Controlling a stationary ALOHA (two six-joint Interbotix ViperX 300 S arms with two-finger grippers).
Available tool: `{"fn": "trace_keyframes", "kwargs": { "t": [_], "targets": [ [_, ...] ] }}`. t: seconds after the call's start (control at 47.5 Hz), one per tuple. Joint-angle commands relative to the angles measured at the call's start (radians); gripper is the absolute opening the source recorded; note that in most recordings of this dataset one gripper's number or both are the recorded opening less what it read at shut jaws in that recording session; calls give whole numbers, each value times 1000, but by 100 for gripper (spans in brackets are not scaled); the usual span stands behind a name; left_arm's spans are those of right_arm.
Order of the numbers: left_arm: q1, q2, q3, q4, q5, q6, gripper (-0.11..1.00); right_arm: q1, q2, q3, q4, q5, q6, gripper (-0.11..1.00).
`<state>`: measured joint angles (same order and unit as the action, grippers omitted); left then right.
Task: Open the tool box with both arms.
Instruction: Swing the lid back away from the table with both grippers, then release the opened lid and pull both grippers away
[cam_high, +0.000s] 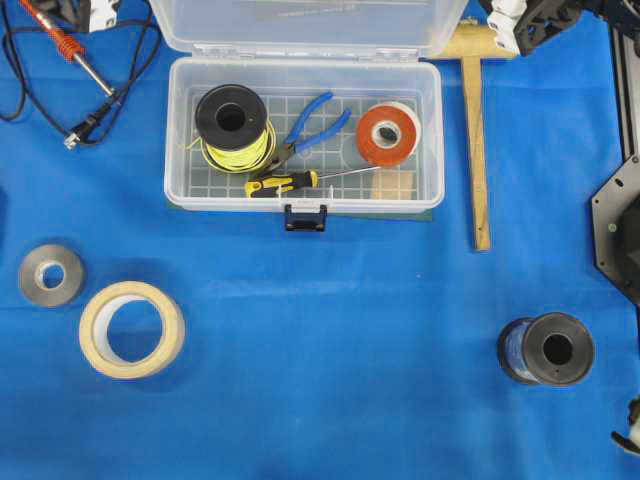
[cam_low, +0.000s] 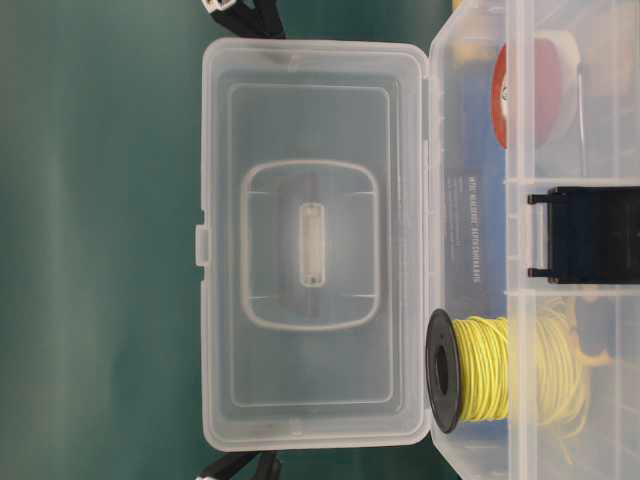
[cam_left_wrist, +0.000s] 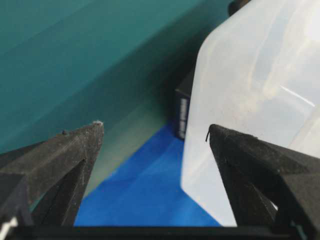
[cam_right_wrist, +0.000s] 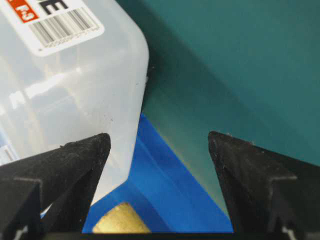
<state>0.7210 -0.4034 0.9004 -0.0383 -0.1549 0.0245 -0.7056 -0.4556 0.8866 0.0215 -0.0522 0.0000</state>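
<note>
the large clear plastic tool box stands open; its thin lid looks light, flexible and slick, best taken by its corners. left tool and right tool spread, empty.

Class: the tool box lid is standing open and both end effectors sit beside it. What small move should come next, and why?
Probably draw both arms back from the lid. The tool box already stands open, and the left end effector and right end effector are open, gripping nothing.

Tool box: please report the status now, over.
Left gripper open, empty. Right gripper open, empty. Tool box open, lid upright. Nothing in the way.
</note>
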Motion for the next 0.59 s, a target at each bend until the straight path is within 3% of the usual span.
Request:
{"fn": "trace_keyframes", "kwargs": {
  "t": [0.0,0.568],
  "targets": [
    [-6,18,-48,3,-11,-3,88,21,8,-48,3,-26,8,83],
    [48,-25,-6,3,21,-2,88,-21,-46,-5,2,8,6,83]
  ]
}}
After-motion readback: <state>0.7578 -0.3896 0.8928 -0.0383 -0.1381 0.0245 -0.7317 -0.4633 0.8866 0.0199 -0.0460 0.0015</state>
